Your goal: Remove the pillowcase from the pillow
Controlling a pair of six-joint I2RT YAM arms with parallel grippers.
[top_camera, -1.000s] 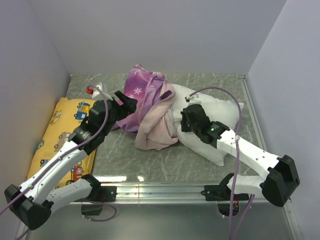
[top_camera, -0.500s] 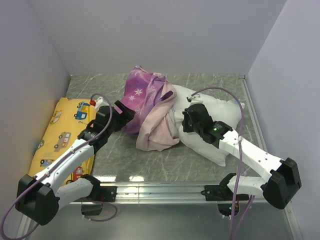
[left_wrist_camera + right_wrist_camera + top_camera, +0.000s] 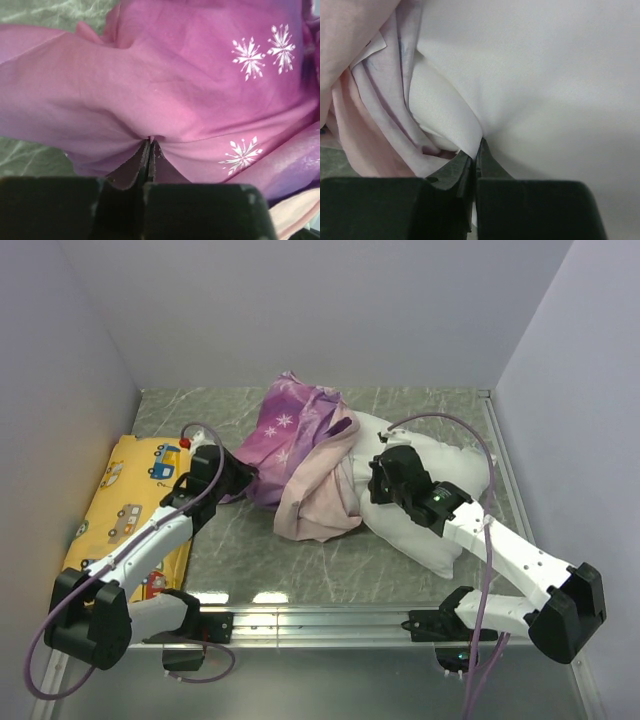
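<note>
The purple pillowcase (image 3: 295,425) with white snowflakes lies bunched over the left end of the white pillow (image 3: 445,490), its paler pink inside (image 3: 315,495) turned out in front. My left gripper (image 3: 248,478) is shut on a pinch of the purple fabric (image 3: 170,100) at the case's left side; the cloth puckers into the tips of the left gripper (image 3: 151,141). My right gripper (image 3: 378,480) is shut on a fold of the pillow (image 3: 560,75), just beside the pink edge of the pillowcase (image 3: 365,125); the white cloth is nipped at the tips of the right gripper (image 3: 479,145).
A yellow cushion (image 3: 125,505) with cartoon vehicles lies along the left wall, under my left arm. Grey walls close in the left, back and right. A metal rail (image 3: 320,615) runs along the table's near edge.
My left gripper moved down into the purple fabric and shut on it. The pillowcase bunch shifted slightly right. My right gripper kept its hold on the pillow.
</note>
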